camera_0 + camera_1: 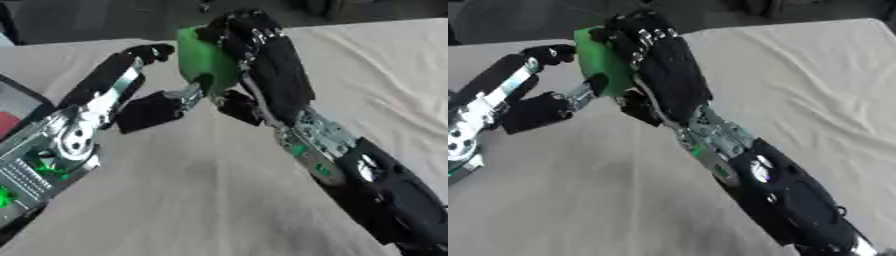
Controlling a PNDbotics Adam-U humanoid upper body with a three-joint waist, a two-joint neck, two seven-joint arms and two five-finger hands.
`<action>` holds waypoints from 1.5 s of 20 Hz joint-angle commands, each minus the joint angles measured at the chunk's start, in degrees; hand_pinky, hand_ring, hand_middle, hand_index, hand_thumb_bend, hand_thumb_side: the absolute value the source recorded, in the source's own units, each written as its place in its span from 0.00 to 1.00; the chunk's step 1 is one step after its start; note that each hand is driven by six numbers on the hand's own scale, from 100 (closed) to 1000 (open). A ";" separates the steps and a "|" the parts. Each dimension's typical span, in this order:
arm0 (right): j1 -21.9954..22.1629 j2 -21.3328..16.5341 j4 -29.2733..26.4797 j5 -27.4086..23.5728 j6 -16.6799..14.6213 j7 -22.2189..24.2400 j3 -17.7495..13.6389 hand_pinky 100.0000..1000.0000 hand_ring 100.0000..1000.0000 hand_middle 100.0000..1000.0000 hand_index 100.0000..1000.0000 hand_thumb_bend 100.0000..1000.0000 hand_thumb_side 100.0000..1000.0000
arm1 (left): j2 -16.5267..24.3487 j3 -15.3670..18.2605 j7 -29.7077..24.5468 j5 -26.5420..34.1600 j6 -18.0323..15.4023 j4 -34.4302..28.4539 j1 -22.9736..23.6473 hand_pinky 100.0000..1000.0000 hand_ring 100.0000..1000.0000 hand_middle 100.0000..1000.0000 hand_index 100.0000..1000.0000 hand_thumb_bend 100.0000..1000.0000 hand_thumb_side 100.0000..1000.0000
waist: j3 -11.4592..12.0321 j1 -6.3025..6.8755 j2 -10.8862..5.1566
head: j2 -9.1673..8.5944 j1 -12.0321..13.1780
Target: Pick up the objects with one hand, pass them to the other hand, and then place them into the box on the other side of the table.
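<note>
Between both robot hands, smooth green block (203,60)

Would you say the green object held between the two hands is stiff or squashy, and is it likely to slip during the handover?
The green object keeps flat faces and a clean edge under the right hand's curled fingers, so it is probably stiff. Its surface looks smooth, so it may slip somewhat. The left hand flanks it with fingers extended, apparently not closed on it, so releasing now seems risky.

Bright green block (203,60) at twelve o'clock, black right hand (267,65) with silver joints, black-and-silver left hand (131,95) at nine o'clock, cream cloth-covered table (192,200), dark-rimmed box (17,102) with red inside
</note>
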 commanded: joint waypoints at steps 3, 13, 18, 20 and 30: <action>-1.24 -0.20 -2.69 0.37 -0.97 -0.60 0.45 0.67 0.57 0.47 0.63 0.00 0.00 | 0.39 0.77 0.52 -0.59 -0.54 2.11 -1.30 1.00 0.99 0.85 0.94 0.29 0.81 | -0.08 -0.10 -0.95 | -1.00 0.34; -1.39 -0.26 -2.43 -0.04 -1.08 -0.06 0.51 0.67 0.57 0.47 0.63 0.00 0.00 | 0.78 0.82 -3.69 1.81 -6.22 3.47 -0.82 1.00 0.99 0.85 0.94 0.25 0.88 | -0.05 0.00 -0.96 | -0.82 0.27; -1.36 -0.18 -2.71 -0.07 -1.20 -0.26 0.58 0.66 0.57 0.47 0.63 0.00 0.00 | 0.45 1.06 -3.55 1.59 -6.61 4.17 -0.84 1.00 0.99 0.85 0.94 0.25 0.88 | -0.08 -0.06 -0.96 | -1.01 0.51; -1.36 -0.16 -2.73 -0.14 -1.29 -0.28 0.63 0.66 0.57 0.47 0.62 0.00 0.00 | 0.25 1.11 -3.42 1.56 -7.03 4.57 -0.83 1.00 1.00 0.85 0.94 0.24 0.89 | -0.10 -0.05 -0.93 | -1.07 0.57; -1.31 -0.08 -2.84 -0.18 -1.80 0.01 0.77 0.65 0.57 0.46 0.62 0.00 0.00 | 0.02 0.87 -3.70 2.92 -10.40 5.00 -0.75 1.00 1.00 0.84 0.93 0.28 1.00 | -0.13 -0.04 -0.87 | -1.09 0.53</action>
